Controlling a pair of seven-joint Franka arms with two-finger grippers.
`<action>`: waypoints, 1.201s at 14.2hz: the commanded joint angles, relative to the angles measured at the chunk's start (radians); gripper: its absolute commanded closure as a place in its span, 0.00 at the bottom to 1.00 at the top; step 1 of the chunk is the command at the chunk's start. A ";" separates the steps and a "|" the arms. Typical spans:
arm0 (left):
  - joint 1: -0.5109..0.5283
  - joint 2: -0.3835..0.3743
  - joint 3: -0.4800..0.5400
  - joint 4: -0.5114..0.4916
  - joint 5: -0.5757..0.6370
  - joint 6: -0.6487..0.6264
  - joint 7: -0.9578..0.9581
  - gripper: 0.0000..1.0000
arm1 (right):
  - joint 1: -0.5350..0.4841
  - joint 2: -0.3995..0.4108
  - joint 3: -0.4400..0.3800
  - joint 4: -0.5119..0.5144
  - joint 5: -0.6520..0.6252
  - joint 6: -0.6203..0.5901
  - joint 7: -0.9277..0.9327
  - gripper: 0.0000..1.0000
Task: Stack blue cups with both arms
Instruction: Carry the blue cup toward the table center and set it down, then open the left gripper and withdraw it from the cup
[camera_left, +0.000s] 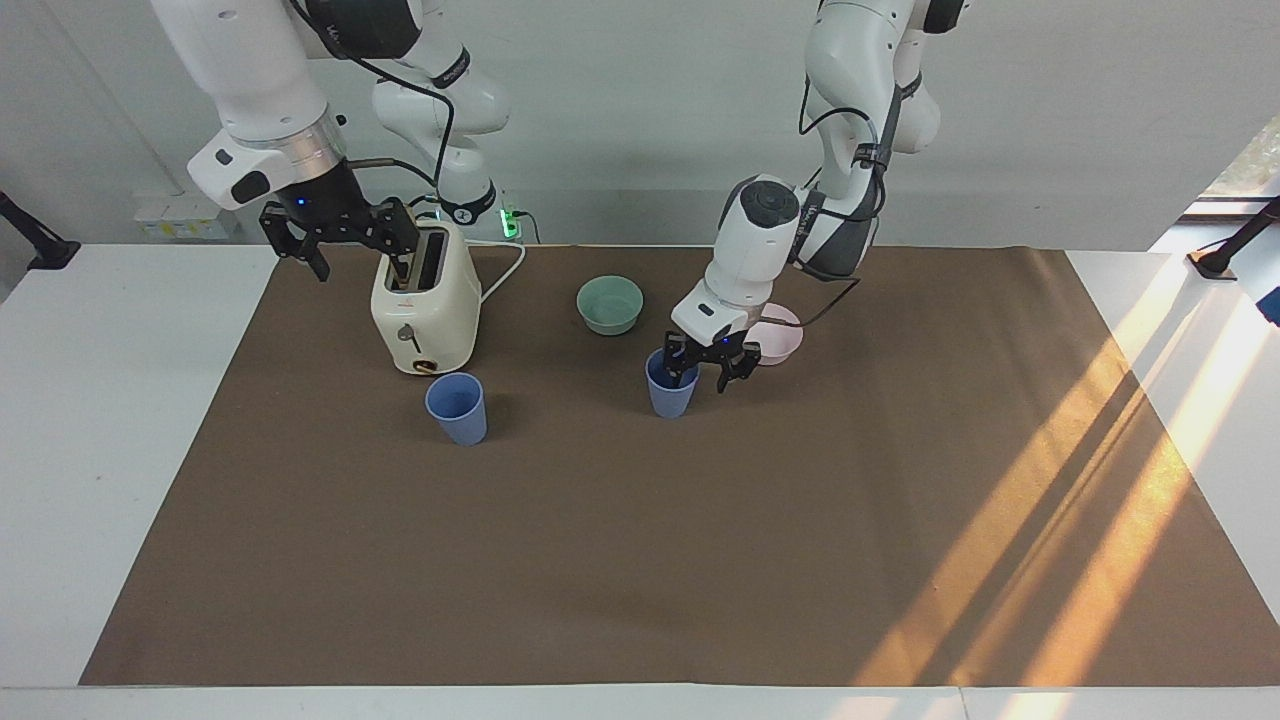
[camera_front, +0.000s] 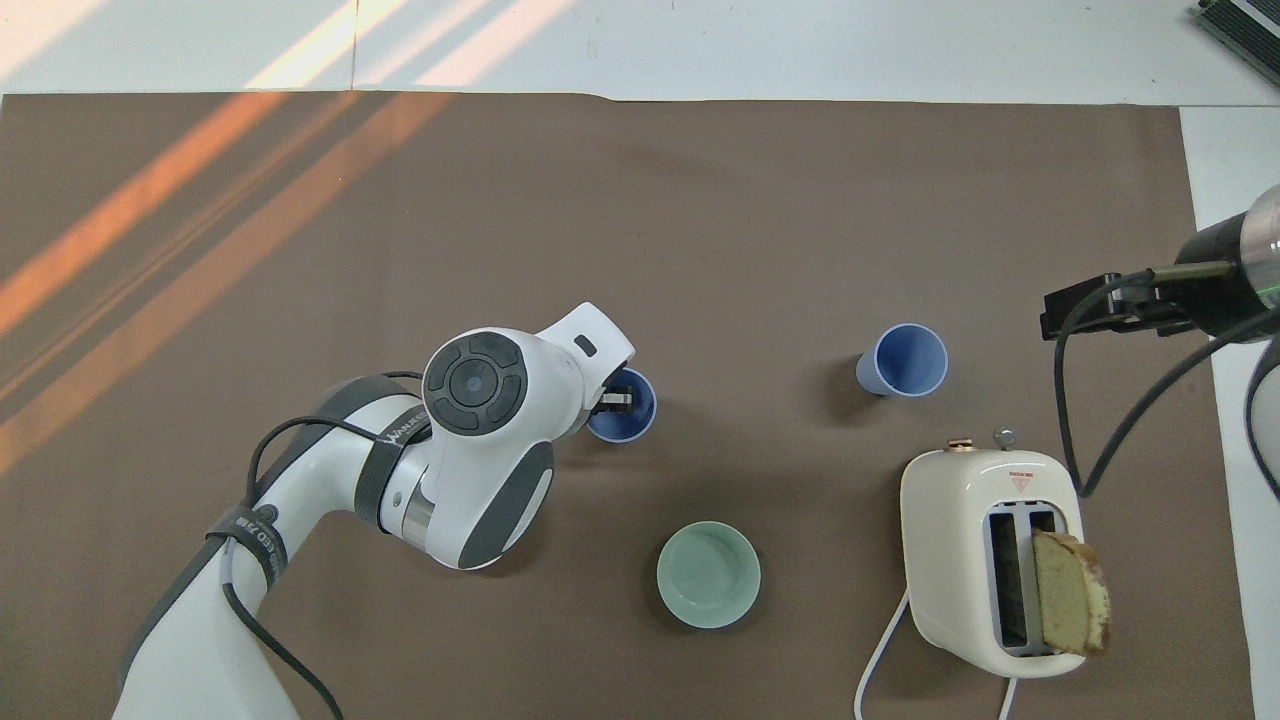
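Observation:
Two blue cups stand upright on the brown mat. One cup (camera_left: 457, 408) stands just farther from the robots than the toaster; it also shows in the overhead view (camera_front: 903, 360). The other cup (camera_left: 670, 395) stands mid-table, seen from above too (camera_front: 628, 420). My left gripper (camera_left: 700, 378) is open at this cup's rim, one finger over its mouth, the other outside toward the pink bowl; from above the left gripper (camera_front: 615, 400) sits at the rim. My right gripper (camera_left: 350, 245) is open and empty, raised beside the toaster's top.
A cream toaster (camera_left: 425, 310) with a bread slice (camera_front: 1070, 595) in one slot stands toward the right arm's end. A mint-green bowl (camera_left: 610, 303) sits mid-table nearer the robots. A pale pink bowl (camera_left: 788, 342) is partly hidden by the left arm.

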 joint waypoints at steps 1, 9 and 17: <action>0.063 -0.069 0.015 0.001 -0.003 -0.072 0.082 0.00 | -0.004 -0.005 -0.002 -0.004 0.000 0.007 -0.025 0.00; 0.402 -0.209 0.017 0.062 0.070 -0.267 0.480 0.00 | 0.009 -0.009 0.000 -0.019 0.003 0.047 -0.029 0.00; 0.550 -0.135 0.017 0.388 0.136 -0.592 0.645 0.00 | -0.014 0.066 0.000 -0.343 0.004 0.382 -0.017 0.00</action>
